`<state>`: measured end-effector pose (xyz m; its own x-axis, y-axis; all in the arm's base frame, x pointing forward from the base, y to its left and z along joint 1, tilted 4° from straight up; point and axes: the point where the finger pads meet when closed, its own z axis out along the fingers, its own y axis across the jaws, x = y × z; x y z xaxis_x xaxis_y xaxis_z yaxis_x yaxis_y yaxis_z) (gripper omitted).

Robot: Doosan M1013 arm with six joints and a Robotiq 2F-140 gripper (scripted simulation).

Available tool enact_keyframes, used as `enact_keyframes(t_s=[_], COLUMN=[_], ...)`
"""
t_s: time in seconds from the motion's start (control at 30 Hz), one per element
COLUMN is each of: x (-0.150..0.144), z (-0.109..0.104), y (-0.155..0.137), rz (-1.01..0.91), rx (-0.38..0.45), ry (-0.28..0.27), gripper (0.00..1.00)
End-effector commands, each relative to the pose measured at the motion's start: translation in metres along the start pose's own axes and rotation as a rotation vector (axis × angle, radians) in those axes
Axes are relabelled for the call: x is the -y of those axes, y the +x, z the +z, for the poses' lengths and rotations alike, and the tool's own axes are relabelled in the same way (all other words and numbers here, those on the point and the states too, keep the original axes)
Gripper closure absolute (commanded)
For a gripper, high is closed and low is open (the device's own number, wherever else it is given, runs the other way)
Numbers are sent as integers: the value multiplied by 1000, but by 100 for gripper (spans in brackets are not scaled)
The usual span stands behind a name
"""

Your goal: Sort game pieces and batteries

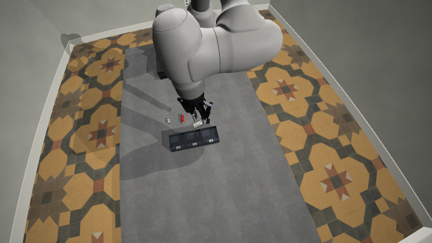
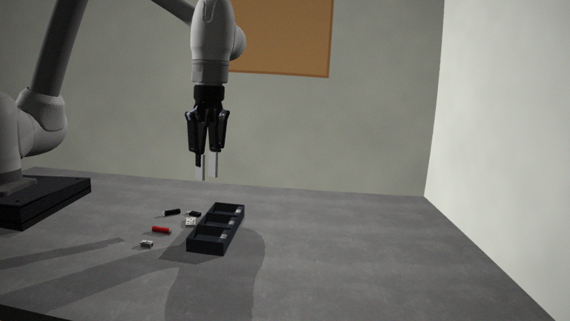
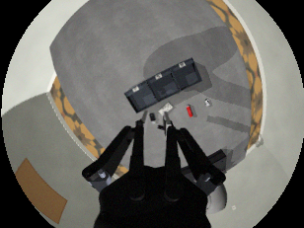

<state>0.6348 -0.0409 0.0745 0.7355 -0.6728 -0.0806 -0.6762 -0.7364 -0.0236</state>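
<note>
Jaws part-open and holding nothing, gripper (image 2: 206, 172) hanging high above the surface beside the bin row (image 2: 215, 233); white domino (image 2: 191, 222) lies flat just beside the bins, judged light, stiff, thin, best pinched across its short edges.

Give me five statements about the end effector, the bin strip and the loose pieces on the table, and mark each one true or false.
1. The black end effector hangs above the table, holding nothing. True.
2. The dark three-compartment bin strip lies tipped on its side. False: it stands flat on the grey table.
3. The red cylindrical battery lies on the table outside the bins. True.
4. The white dotted domino sits inside a bin compartment. False: it lies on the table beside the strip.
5. The end effector's fingers are pressed fully together. False: a gap shows between them.
</note>
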Motion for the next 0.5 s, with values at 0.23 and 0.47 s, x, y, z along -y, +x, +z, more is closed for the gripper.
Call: enact_keyframes(t_s=[0.23,0.47], x=[-36,-36], z=[51,51], y=[-19,-19], rz=[454,701], rx=[-4,-6], ry=[0,1], gripper=[75,75])
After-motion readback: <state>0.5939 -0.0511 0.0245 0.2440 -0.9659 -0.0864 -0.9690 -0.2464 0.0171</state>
